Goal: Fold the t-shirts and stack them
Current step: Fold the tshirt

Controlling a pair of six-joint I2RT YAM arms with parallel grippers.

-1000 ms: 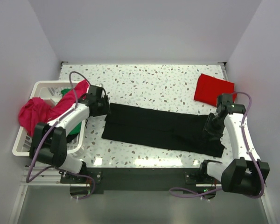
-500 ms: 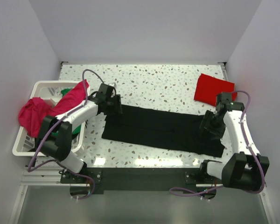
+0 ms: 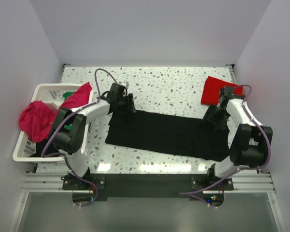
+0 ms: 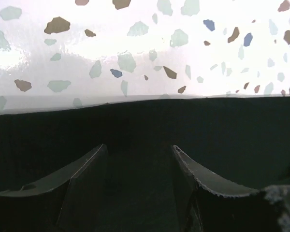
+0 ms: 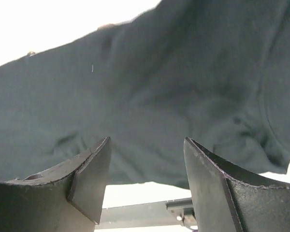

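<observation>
Black shirt (image 3: 164, 133) lies flat across the middle of the table (image 3: 169, 87) as a long band, apparently narrowed lengthwise. Left gripper (image 3: 129, 106) sits at its far-left corner, jaws spread, nothing between them, cloth just underneath. Right gripper (image 3: 211, 119) hovers over the right end, jaws spread too, no pinch. Red shirt (image 3: 217, 90) lies folded at far right, just beyond the black one. Pink shirt (image 3: 36, 118) and green shirt (image 3: 67, 94) sit in the basket (image 3: 38, 89) at left. Step in hand, I judge: folding the black shirt, between grabs. Next move likely needs both grippers to pinch an edge cleanly, single layer stack not slipping, fold one end over the other evenly, then stack on red.
</observation>
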